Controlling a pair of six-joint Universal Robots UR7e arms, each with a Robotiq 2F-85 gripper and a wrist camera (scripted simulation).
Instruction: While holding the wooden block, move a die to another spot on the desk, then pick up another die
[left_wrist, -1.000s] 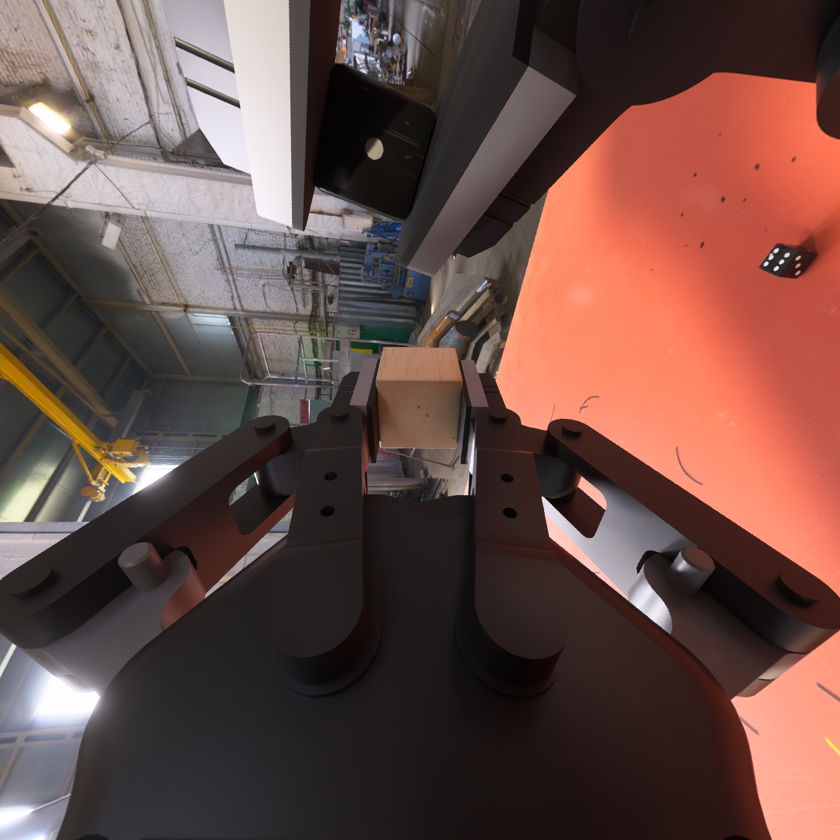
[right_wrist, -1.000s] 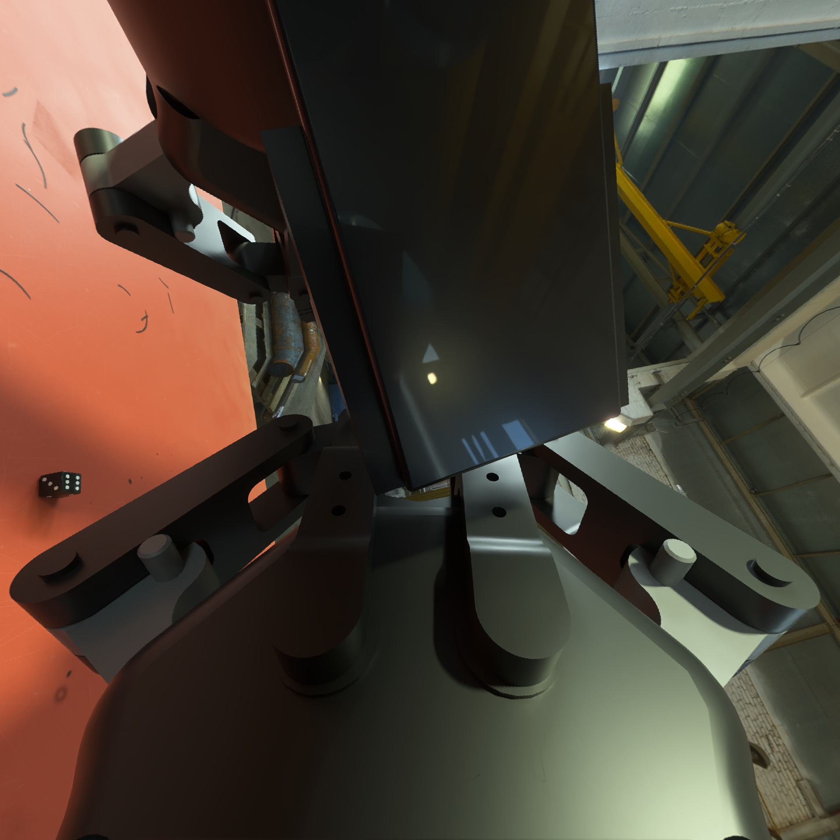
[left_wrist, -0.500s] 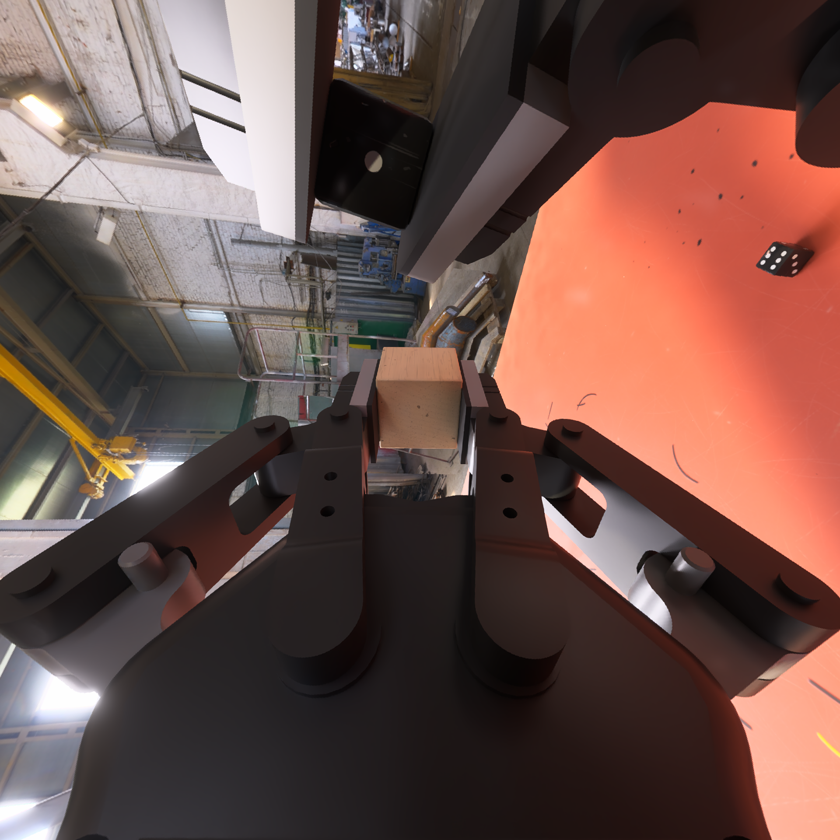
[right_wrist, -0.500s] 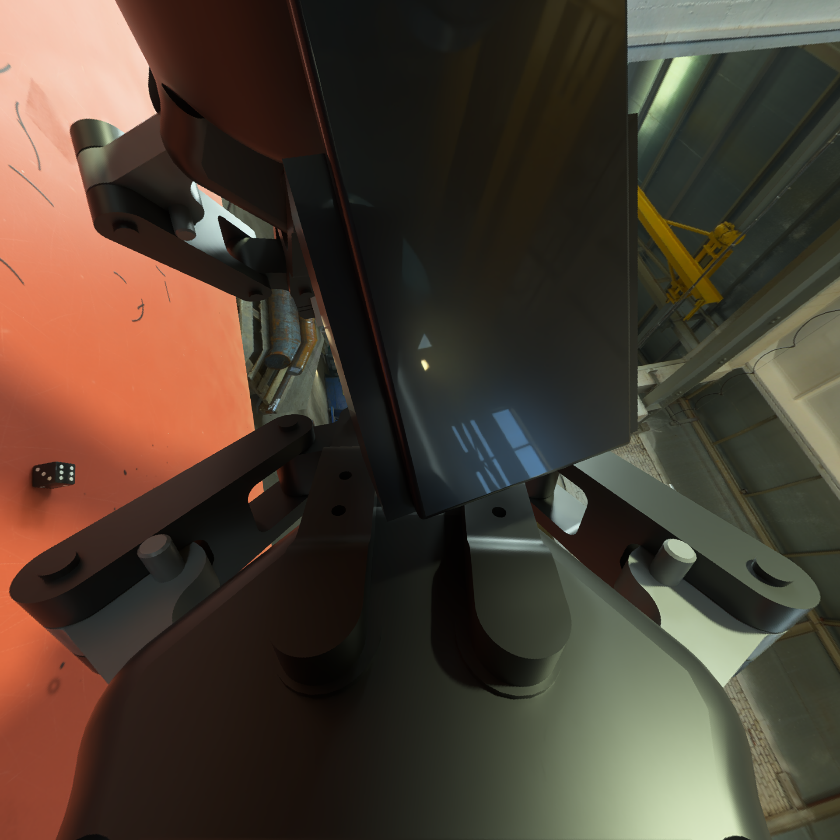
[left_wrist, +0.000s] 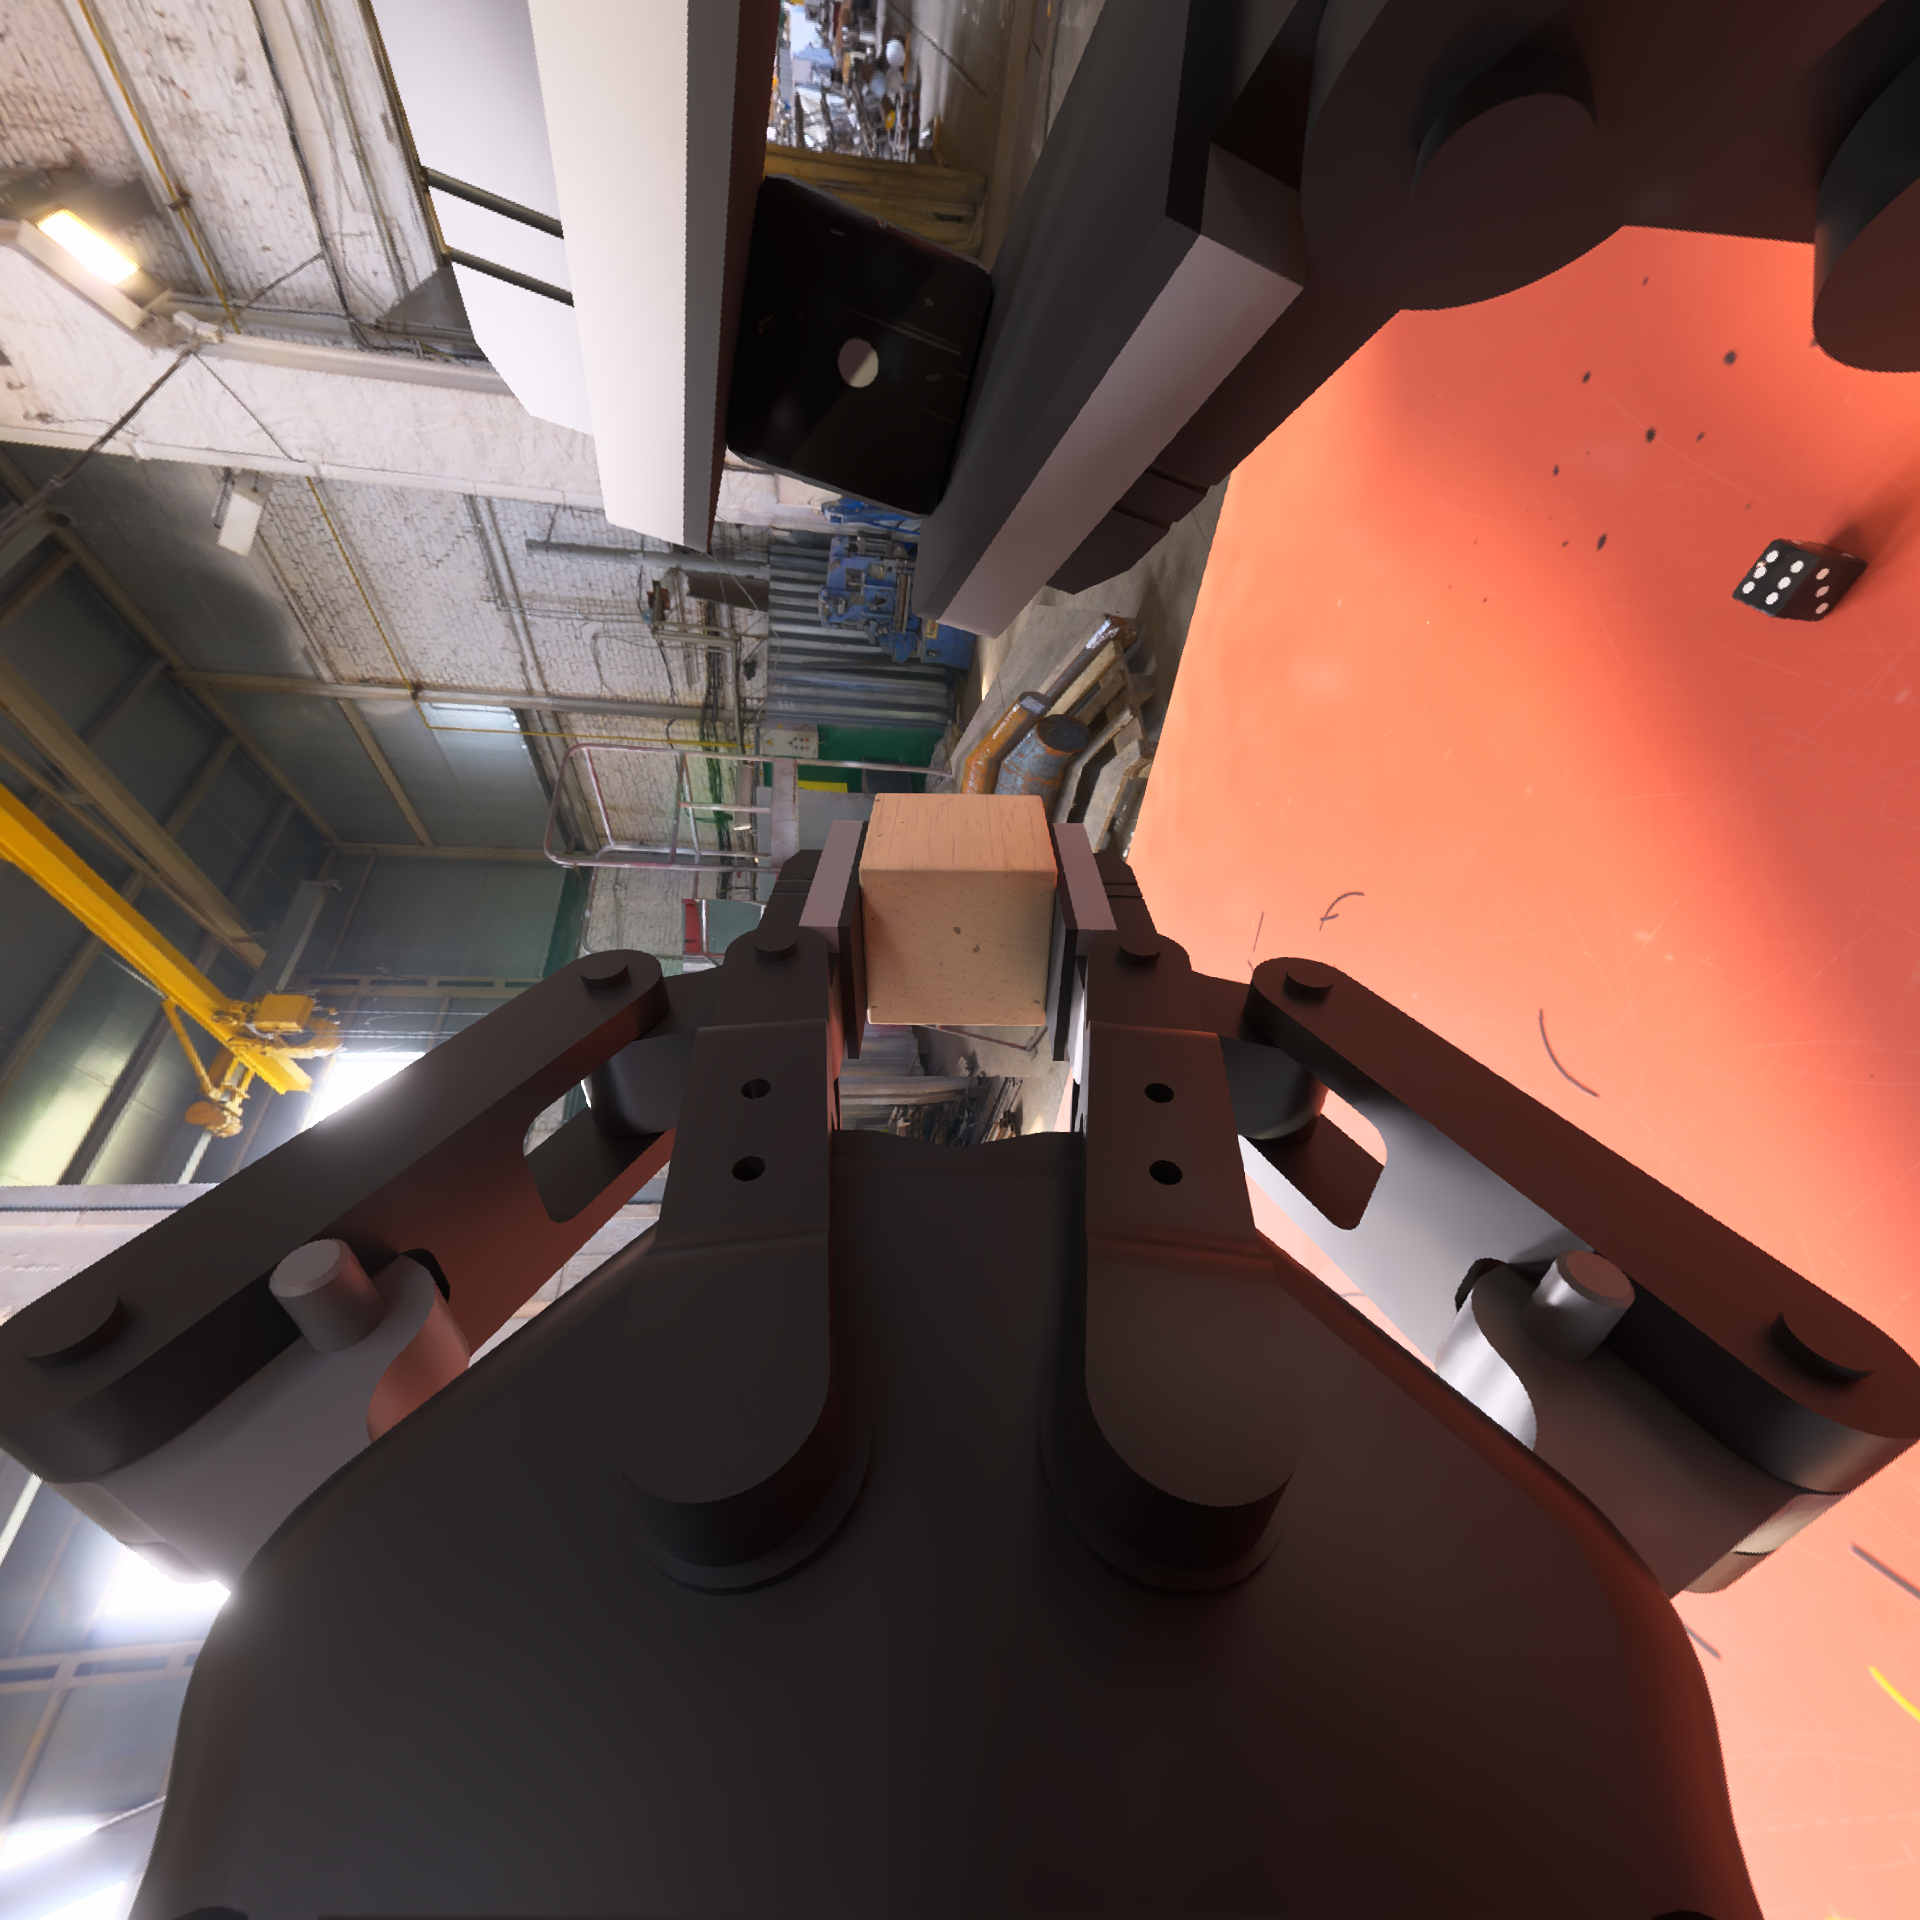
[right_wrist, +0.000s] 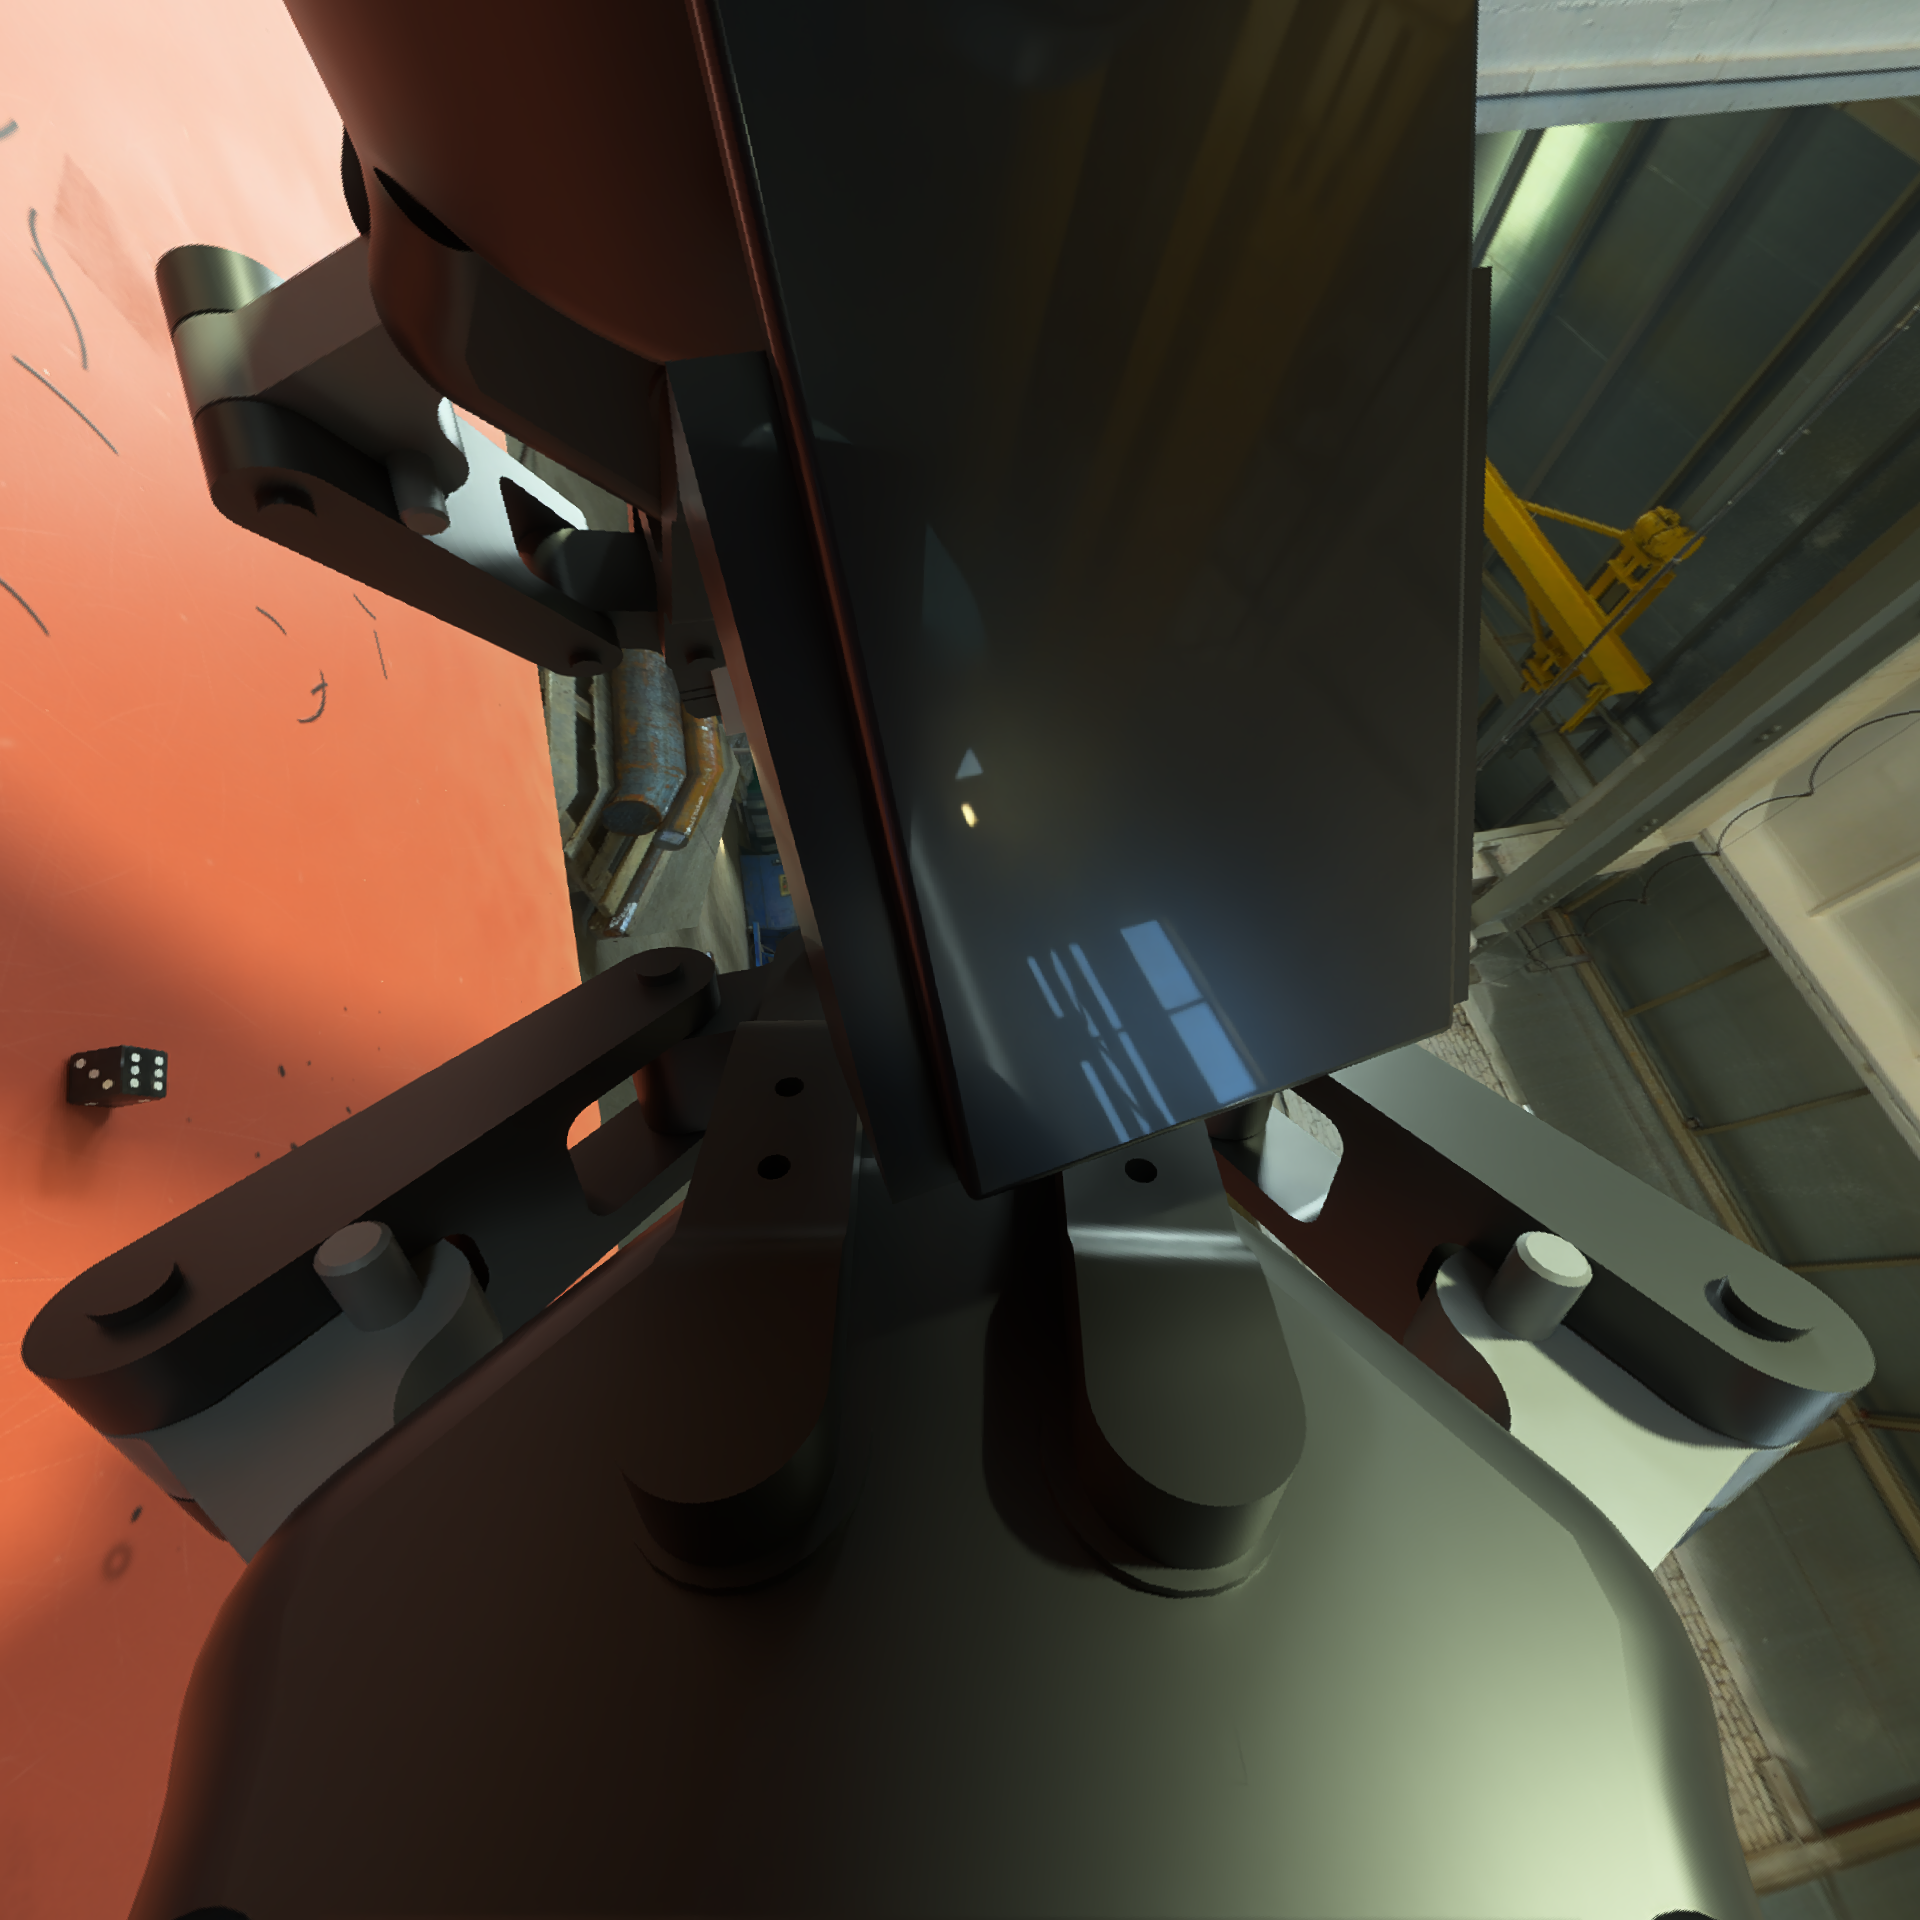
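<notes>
The left gripper (left_wrist: 958, 914) is clamping the wooden block (left_wrist: 956, 920) between its two pads, one pad pressing each side face; the block is sitting square at the fingertips, raised clear of the orange desk (left_wrist: 1507, 831). The right gripper (left_wrist: 831, 343), seen ahead in the left wrist view, is pinching a black die (left_wrist: 857, 343) between its two pale fingers; this die is hanging off the desk, just beyond the block. A second black die (left_wrist: 1795, 582) is lying on the desk, well apart from both grippers; the right wrist view is showing it (right_wrist: 116, 1075) low at the left.

In the right wrist view, the right gripper's own fingertips are lying hidden behind a large dark glossy face (right_wrist: 1143, 623) that is filling the middle of the frame; the left gripper's linkage (right_wrist: 395, 468) is showing beyond it at the upper left. Dark scratches and specks are marking the desk around the loose die.

The block is showing pale wood with fine grain and sharp edges. The held die is showing a single white pip on a glossy face with rounded corners; the loose die is showing six white pips on one face.
</notes>
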